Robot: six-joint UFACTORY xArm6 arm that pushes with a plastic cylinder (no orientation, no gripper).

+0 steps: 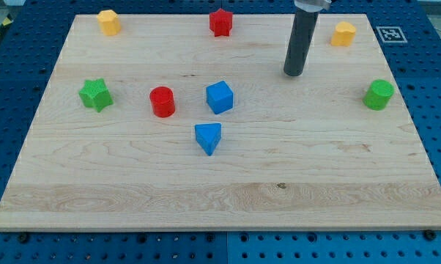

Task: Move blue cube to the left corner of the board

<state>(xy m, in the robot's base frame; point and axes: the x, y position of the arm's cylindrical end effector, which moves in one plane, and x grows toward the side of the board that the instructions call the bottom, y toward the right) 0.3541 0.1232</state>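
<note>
Camera view, tip (294,73) right of and above blue cube (220,97), apart, no tool.

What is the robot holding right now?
Nothing. My tip is a bare rod that can only push, and it touches no block; it stands on the wooden board, up and to the view's right of the blue cube.

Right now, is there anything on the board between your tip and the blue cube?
No. In the camera view, only bare wood lies between my tip and the blue cube.
</note>
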